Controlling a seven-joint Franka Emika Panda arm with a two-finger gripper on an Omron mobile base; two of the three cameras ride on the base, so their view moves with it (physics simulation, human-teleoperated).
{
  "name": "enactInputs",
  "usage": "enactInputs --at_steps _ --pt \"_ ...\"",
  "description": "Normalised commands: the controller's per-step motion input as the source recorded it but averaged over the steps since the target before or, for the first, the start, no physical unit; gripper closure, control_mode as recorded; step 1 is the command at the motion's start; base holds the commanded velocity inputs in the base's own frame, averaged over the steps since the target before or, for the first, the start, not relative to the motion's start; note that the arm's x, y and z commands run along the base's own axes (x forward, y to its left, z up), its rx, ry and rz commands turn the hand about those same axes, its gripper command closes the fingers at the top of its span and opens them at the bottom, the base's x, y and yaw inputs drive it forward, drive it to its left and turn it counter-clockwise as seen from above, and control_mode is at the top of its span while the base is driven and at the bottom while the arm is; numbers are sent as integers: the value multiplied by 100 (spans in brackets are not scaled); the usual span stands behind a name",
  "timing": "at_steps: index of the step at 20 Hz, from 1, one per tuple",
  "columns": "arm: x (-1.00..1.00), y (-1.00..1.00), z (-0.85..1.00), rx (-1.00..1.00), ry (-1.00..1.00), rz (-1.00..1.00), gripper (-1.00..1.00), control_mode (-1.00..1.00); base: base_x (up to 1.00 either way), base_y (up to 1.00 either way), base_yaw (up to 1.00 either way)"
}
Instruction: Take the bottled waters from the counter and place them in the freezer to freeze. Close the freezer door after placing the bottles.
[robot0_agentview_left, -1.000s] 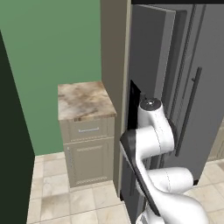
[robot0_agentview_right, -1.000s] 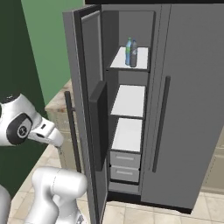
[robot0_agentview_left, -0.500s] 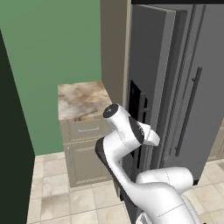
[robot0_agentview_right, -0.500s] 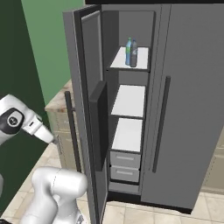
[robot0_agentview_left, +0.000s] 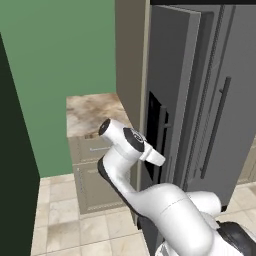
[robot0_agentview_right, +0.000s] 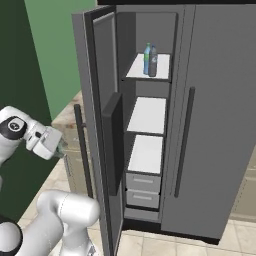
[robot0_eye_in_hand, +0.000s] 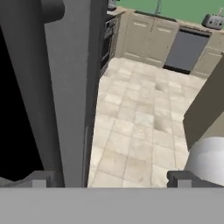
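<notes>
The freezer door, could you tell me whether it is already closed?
No, the freezer door stands wide open, with both bottled waters upright on the top shelf inside the freezer.

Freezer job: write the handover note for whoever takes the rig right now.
Gripper: jaws wide open, holding nothing, beside the outer face of the freezer door.
Bottles: both upright on the top shelf of the freezer.
Counter: no bottles on it.
Done: both bottles placed.
Left: push the door shut; it stands wide open.
</notes>
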Motion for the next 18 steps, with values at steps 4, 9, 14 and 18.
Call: enactInputs --at_steps 4,9,14,18 --pt "10 -3 0 -11 -33 -4 -100 -100 0 0 0" --pt "0 -54 0 -2 -18 -1 -100 -100 0 0 0" --pt "5 -52 0 0 0 0 -100 -100 0 0 0" --pt "26 -13 0 -5 1 0 -100 -100 0 0 0"
